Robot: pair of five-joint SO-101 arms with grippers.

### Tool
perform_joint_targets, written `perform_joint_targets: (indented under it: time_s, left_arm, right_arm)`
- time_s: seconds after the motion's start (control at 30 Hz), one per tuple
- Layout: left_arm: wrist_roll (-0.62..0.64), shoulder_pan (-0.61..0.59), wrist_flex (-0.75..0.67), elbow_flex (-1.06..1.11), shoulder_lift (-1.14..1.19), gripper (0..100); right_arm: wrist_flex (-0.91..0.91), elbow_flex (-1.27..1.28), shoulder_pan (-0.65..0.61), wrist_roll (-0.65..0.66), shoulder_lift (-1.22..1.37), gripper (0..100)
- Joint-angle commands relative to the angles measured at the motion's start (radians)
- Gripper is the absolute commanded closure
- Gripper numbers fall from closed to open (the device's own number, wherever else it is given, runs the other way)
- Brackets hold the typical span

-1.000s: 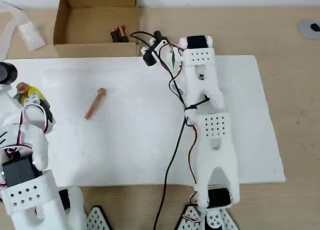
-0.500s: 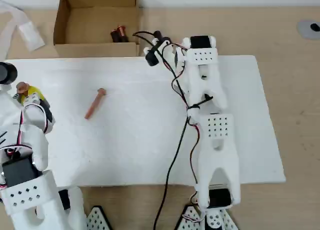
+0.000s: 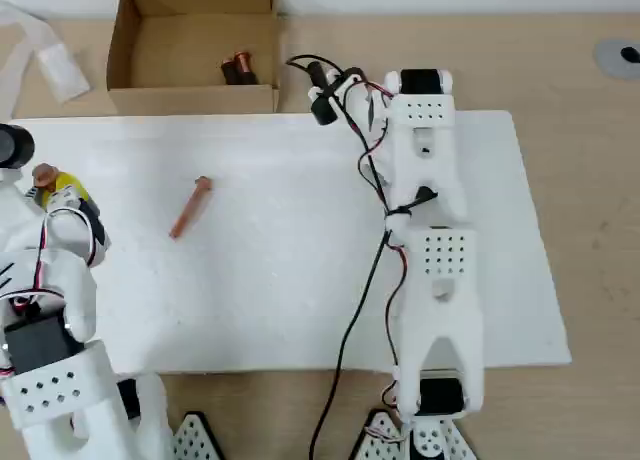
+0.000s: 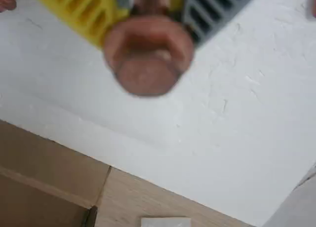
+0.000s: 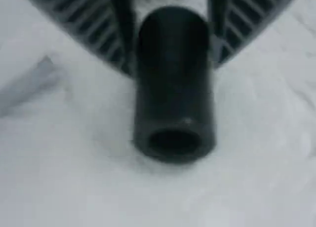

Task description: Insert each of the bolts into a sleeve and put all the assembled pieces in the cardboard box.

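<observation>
while, from above, a copper metal bolt [image 3: 190, 208] lies loose on the white foam surface [image 3: 280, 280], two assembled pieces sit in the brown cardboard box [image 3: 180, 50]. left wrist: yellow-grey fingers [image 4: 79, 12] clamp another bolt [image 4: 148, 56]. right wrist: dark fingers [image 5: 256, 10] hold a black cylindrical sleeve [image 5: 174, 84].

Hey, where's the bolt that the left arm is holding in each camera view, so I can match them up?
High view: the bolt at the white mat's left end, clamped in the left gripper.
Left wrist view: its head close up, the white mat behind it.
Right wrist view: the right gripper holds a black sleeve instead.
Shared landmark: the white mat, visible in all three.
</observation>
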Motion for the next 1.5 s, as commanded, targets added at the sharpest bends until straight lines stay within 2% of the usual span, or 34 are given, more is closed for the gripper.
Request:
perform_joint_targets:
  time_s: [0.0, 0.13, 0.3, 0.6, 0.87, 0.97, 1.13, 1.33, 1.47]
  left_arm:
    - [0.003, -0.008, -0.020, -0.008, -0.021, 99]
    - [0.003, -0.012, -0.020, -0.006, -0.022, 99]
    - [0.003, -0.014, -0.018, -0.006, -0.025, 99]
    - [0.003, -0.011, -0.018, -0.006, -0.030, 99]
    - [0.003, -0.009, -0.028, -0.025, -0.030, 99]
    - [0.003, -0.008, -0.029, -0.048, -0.027, 99]
    - [0.003, -0.008, -0.029, -0.052, -0.028, 99]
    - [0.003, 0.000, -0.132, -0.052, -0.028, 99]
    - [0.003, 0.115, -0.146, -0.066, -0.030, 99]
  right_arm:
    - [0.021, 0.058, -0.001, 0.002, 0.019, 98.9]
    - [0.021, 0.054, -0.001, -0.002, 0.018, 98.9]
    - [0.021, 0.050, -0.025, -0.080, -0.056, 98.9]
    - [0.021, 0.054, -0.216, -0.184, -0.406, 98.9]
    - [0.020, 0.050, -0.446, -0.463, -0.727, 98.8]
    - [0.021, 0.067, -0.507, -0.628, -0.842, 98.8]
    - [0.020, 0.162, -0.581, -0.736, -1.070, 98.8]
    - [0.020, 0.409, -0.697, -0.801, -1.354, 98.9]
    - [-0.029, 0.656, -0.717, -0.853, -1.498, 98.9]
